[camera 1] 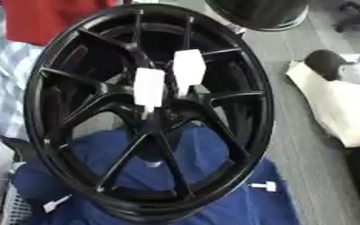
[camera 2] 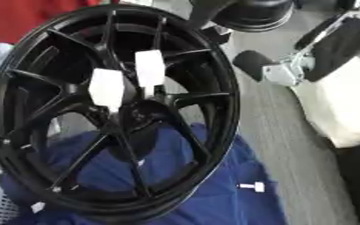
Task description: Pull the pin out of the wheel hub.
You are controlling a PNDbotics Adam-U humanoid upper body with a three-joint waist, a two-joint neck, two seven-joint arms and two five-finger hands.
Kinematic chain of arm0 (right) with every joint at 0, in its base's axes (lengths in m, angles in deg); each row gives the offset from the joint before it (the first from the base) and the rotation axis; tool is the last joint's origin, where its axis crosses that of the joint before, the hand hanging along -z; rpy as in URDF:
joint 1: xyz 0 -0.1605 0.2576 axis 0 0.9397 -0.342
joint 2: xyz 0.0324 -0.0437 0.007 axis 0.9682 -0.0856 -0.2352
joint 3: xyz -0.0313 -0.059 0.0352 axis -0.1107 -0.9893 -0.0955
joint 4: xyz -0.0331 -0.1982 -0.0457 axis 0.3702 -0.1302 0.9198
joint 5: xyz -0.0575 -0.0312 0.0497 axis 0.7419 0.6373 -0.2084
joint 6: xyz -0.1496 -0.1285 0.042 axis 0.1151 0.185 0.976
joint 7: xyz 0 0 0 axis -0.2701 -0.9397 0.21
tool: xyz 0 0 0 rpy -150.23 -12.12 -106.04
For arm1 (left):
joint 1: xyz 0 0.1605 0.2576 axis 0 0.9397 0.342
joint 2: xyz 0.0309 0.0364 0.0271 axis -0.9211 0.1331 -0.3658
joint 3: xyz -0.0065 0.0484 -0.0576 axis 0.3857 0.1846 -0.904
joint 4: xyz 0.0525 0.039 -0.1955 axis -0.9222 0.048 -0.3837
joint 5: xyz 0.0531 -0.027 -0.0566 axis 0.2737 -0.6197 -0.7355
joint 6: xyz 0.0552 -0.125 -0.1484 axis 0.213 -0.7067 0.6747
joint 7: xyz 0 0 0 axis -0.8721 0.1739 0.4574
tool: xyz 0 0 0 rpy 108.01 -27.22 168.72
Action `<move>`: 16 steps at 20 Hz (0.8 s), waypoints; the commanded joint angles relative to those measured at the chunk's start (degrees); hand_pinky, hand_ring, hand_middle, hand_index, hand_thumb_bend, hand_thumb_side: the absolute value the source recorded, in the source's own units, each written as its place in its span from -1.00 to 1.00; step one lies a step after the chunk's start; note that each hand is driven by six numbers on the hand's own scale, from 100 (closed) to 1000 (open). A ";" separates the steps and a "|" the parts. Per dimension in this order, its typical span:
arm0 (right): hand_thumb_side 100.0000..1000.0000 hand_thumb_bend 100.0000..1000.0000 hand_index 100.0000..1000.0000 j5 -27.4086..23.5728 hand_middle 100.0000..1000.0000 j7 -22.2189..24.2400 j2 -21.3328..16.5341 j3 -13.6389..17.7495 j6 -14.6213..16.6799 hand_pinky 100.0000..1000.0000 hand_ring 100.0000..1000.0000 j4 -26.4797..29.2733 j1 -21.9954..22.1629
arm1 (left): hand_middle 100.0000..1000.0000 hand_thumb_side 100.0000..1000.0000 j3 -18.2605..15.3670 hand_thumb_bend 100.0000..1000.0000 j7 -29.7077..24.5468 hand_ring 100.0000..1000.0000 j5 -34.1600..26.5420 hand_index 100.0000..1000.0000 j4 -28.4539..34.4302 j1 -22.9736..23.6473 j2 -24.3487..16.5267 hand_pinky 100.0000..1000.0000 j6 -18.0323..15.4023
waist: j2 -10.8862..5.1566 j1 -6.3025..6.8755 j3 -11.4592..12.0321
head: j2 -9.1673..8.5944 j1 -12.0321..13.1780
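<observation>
A black multi-spoke wheel hub stands tilted on a blue cloth. Two white pins stick out of its centre: one on the left and one slightly higher on the right. My right arm comes in from the right, black with a silver joint. Its dark rounded end, the right hand, hangs to the right of the rim, apart from the wheel and the pins. My left hand shows in no view.
Two loose white pins lie on the blue cloth, one at the lower right and one at the lower left. A cream pad lies right of the wheel. Another black wheel stands behind.
</observation>
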 commanded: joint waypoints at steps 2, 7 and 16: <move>-0.76 -1.00 0.68 4.15 0.52 -1.84 0.53 -0.94 1.92 0.83 0.64 0.82 -3.19 | 0.10 0.10 -0.11 -1.00 0.64 0.29 0.37 0.38 1.10 0.06 -1.50 0.35 0.82 | -1.42 -0.10 0.14 | 0.64 -0.80; -0.57 -1.00 0.71 4.82 0.54 0.55 4.45 -3.35 0.02 0.90 0.64 -1.02 -7.19 | 0.10 0.10 -0.06 -1.00 1.17 0.29 0.20 0.38 1.10 0.08 -1.63 0.35 1.23 | -1.68 -0.29 0.65 | 0.66 -1.30; -0.30 -1.00 0.76 8.88 0.58 6.32 12.26 -6.58 -1.05 0.95 0.67 -10.39 -12.06 | 0.10 0.11 -0.51 -1.00 2.62 0.29 0.21 0.38 1.10 0.30 -1.38 0.35 2.27 | -2.14 -0.09 0.70 | 0.32 -2.19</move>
